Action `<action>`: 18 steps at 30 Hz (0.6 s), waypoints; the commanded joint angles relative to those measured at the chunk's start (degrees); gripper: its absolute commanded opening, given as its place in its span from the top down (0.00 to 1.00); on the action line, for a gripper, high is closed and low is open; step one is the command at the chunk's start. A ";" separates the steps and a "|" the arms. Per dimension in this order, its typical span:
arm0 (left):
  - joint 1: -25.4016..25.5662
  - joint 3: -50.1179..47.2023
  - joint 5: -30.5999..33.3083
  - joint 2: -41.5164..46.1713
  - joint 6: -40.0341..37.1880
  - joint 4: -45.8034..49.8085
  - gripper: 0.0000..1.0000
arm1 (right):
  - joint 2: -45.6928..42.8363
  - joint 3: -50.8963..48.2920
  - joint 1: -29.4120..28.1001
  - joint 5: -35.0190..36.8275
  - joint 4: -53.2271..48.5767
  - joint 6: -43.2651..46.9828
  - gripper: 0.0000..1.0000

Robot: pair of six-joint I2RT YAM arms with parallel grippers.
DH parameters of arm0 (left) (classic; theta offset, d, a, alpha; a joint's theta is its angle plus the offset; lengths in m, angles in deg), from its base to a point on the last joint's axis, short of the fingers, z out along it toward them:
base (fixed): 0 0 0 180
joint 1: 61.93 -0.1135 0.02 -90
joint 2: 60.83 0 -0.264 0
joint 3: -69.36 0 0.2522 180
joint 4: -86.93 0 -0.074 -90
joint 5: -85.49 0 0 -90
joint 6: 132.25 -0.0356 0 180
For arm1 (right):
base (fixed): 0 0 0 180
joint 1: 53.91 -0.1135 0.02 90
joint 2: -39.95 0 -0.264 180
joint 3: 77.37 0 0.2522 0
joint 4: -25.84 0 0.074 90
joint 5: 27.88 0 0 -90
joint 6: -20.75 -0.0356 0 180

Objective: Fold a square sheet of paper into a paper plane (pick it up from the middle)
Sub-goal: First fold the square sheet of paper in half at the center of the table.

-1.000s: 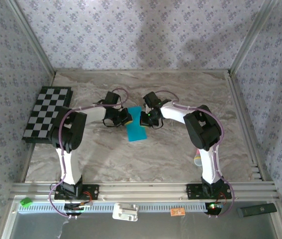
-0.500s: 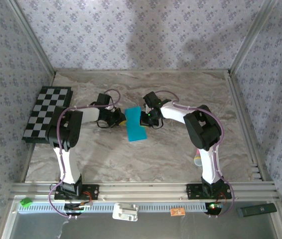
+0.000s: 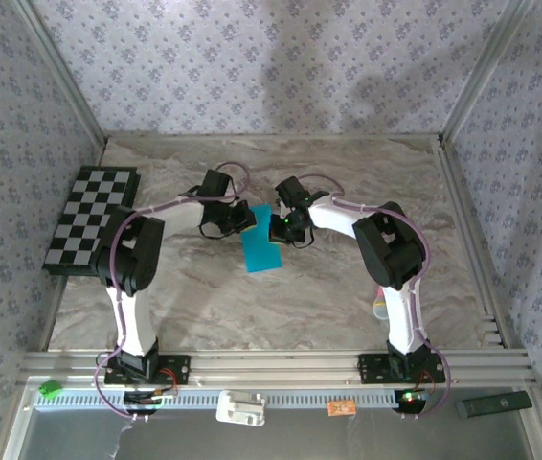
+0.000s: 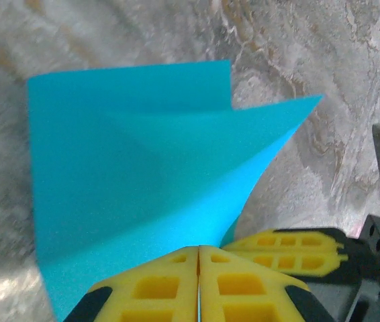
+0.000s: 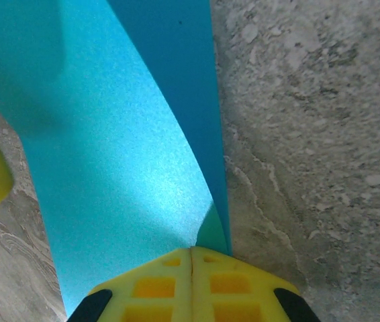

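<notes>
1. One gripper pinches the square sheet of paper (image 3: 262,251) at mid-table: the left gripper (image 4: 198,249) is shut and sweeps over the sheet, and the right gripper (image 5: 191,249) is clamped on the sheet's right edge.
2. An early fold in half appears under way; next, the raised flap likely needs laying down and creasing flat.
3. Marble-patterned table (image 3: 328,297), checkered board (image 3: 94,218) at left, floral-papered walls (image 3: 281,67) all around.
</notes>
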 commanded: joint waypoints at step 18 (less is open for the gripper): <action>-10.50 2.08 3.18 -3.20 -6.45 5.44 0.92 | 8.47 -7.06 2.01 12.79 -13.92 1.34 1.00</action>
